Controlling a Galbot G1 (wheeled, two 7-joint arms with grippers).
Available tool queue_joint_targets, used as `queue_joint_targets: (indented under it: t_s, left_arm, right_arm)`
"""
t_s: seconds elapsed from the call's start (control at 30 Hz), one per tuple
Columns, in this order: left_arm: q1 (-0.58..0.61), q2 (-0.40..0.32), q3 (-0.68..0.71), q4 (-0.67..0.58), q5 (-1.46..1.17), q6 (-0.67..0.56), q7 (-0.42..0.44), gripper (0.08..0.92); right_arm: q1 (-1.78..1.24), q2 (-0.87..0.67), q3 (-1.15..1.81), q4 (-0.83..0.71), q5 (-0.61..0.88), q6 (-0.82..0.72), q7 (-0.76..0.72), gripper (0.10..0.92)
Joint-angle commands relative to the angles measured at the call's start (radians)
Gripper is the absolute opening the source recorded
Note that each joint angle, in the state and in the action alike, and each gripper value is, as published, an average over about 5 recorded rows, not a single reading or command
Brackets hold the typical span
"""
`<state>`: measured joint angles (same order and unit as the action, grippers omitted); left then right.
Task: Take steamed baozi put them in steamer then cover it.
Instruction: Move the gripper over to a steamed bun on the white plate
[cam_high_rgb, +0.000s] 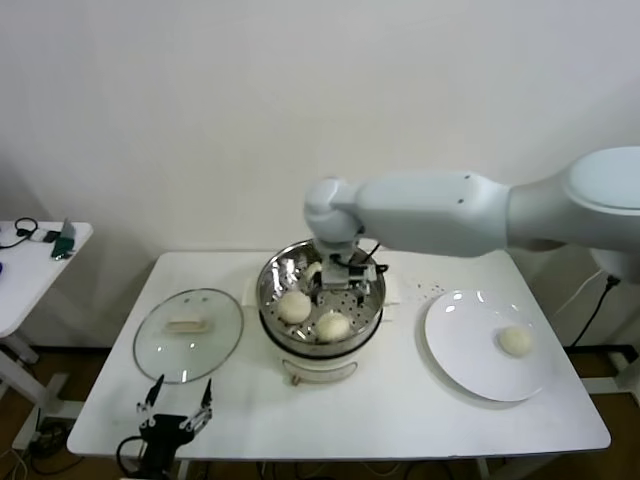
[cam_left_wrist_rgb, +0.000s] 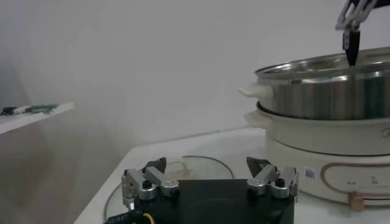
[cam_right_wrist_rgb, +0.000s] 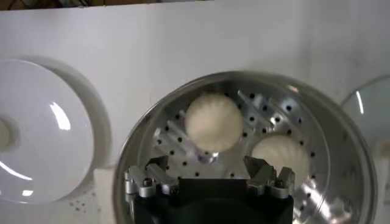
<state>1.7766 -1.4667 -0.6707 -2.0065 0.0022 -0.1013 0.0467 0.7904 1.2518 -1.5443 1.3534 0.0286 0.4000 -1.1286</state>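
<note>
The steamer (cam_high_rgb: 270, 290) stands mid-table on its white pot base (cam_high_rgb: 320, 368). Two steamed baozi (cam_high_rgb: 294, 306) (cam_high_rgb: 333, 325) lie on its perforated floor, also seen in the right wrist view (cam_right_wrist_rgb: 280, 152) (cam_right_wrist_rgb: 213, 122). A third pale bun (cam_high_rgb: 313, 271) shows partly behind my right gripper (cam_high_rgb: 345, 278), which hangs open over the back of the basket with nothing between its fingers (cam_right_wrist_rgb: 207, 167). One more baozi (cam_high_rgb: 515, 341) lies on the white plate (cam_high_rgb: 470, 360). My left gripper (cam_high_rgb: 177, 403) rests open and idle at the table's front left (cam_left_wrist_rgb: 210, 173).
The clear glass lid (cam_high_rgb: 188, 335) with a cream handle lies flat on the table left of the steamer, just ahead of my left gripper (cam_left_wrist_rgb: 201, 164). A small side table (cam_high_rgb: 30, 260) with cables stands at far left. The wall is close behind.
</note>
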Motion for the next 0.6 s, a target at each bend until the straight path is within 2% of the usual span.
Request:
queue_joint_targets:
  t_s: [0.03,0.17,0.37,0.6]
  left_arm:
    - [-0.005,0.005,0.008,-0.008,0.005,0.002,0.001,0.823]
    - [-0.004,0.006,0.020,-0.016,0.015,0.005,0.001,0.823]
    - [-0.002,0.006,0.030,-0.016,0.028,0.006,0.000,0.823]
    - [0.003,0.003,0.026,-0.013,0.034,0.007,-0.001,0.823]
  right_arm:
    - [0.134,-0.262,-0.021,-0.084,0.068,-0.130,0.035,0.823]
    - [0.159,-0.382,-0.085,-0.115,0.115,-0.242,0.051,0.823]
    - [0.123,-0.582,-0.125,-0.083,0.154,-0.392,0.041,0.823]
    - [-0.060,-0.752,-0.030,-0.075,0.112,-0.450,0.005,0.823]
